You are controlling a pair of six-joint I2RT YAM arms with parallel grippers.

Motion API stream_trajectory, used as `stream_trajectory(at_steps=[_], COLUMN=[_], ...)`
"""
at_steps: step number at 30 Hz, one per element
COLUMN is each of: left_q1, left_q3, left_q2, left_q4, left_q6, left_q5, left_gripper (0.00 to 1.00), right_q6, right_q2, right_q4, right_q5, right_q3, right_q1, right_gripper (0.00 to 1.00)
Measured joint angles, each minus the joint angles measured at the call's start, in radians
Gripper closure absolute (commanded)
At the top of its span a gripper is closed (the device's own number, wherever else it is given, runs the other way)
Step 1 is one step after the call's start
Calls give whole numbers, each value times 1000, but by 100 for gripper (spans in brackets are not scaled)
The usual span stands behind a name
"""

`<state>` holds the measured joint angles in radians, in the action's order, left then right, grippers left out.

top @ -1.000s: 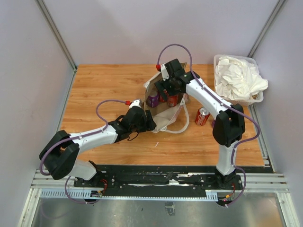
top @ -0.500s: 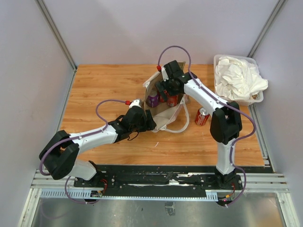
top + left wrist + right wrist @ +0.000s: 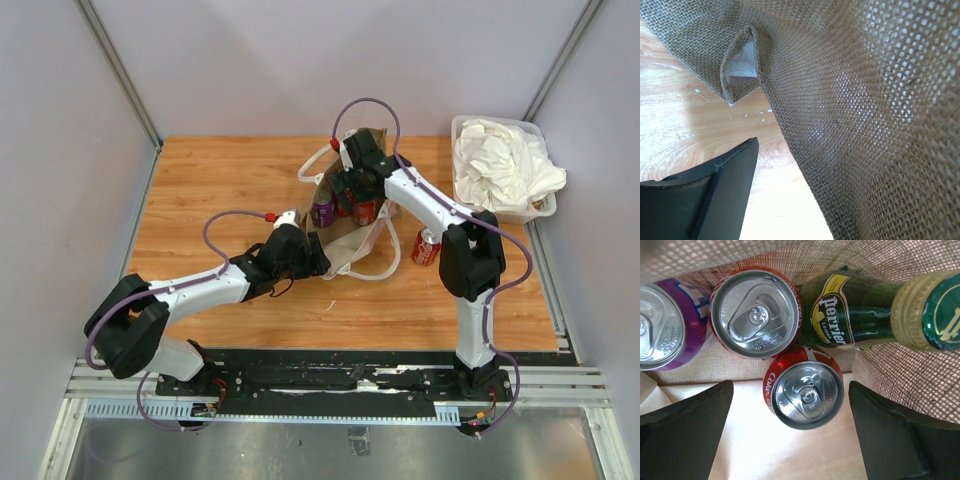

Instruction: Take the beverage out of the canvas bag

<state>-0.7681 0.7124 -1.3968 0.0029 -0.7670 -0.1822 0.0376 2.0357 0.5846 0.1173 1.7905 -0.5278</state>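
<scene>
The tan canvas bag (image 3: 350, 252) stands open mid-table, with white rope handles. In the right wrist view it holds a Coke can (image 3: 803, 390), a second red can (image 3: 755, 312), a purple can (image 3: 662, 330) and a green Perrier bottle (image 3: 850, 315). My right gripper (image 3: 350, 192) is inside the bag mouth, open, its fingers either side of the Coke can without touching it. My left gripper (image 3: 316, 256) is at the bag's near-left side. One finger (image 3: 715, 190) shows apart from the burlap (image 3: 855, 125), and the other is hidden behind it.
A red can (image 3: 428, 245) stands on the table right of the bag. A clear plastic bin of white cloth (image 3: 505, 165) sits at the back right. Grey walls close in the wooden table on three sides.
My right gripper has moved a little left and farther into the bag. The bag's far rim and handle have shifted up. The left arm has stayed still.
</scene>
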Motion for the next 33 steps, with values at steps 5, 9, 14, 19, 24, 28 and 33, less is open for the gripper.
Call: stream_trajectory(at_steps=[5,9,14,19,24,28,33], left_q1=[0,0,0,0,-1,-1,-1], left_q3=[0,0,0,0,0,0,0], left_q2=[-8,-11,-18,-26,-26,-26,-26], left_q4=[11,28,32,30,31,31,31], left_q6=[0,-1,-1,0,0,-1,0], left_q5=[1,3,7,13,14,14,15], left_gripper=[24,24,24,24,24,24,24], right_q6=[0,0,-5,-6,-7,-17,-35], right_q2=[14,25,41,64,62,60,46], right_q4=[-14,-29,-37,-55,-77,-87,-100], right_q5=[-2,-5,-6,-5,-10,-32,-57], right_q3=[0,-8,-49,-85,-102,-109,-120], right_q1=[16,26,27,34,42,42,44], right_gripper=[0,1,14,25,12,4,4])
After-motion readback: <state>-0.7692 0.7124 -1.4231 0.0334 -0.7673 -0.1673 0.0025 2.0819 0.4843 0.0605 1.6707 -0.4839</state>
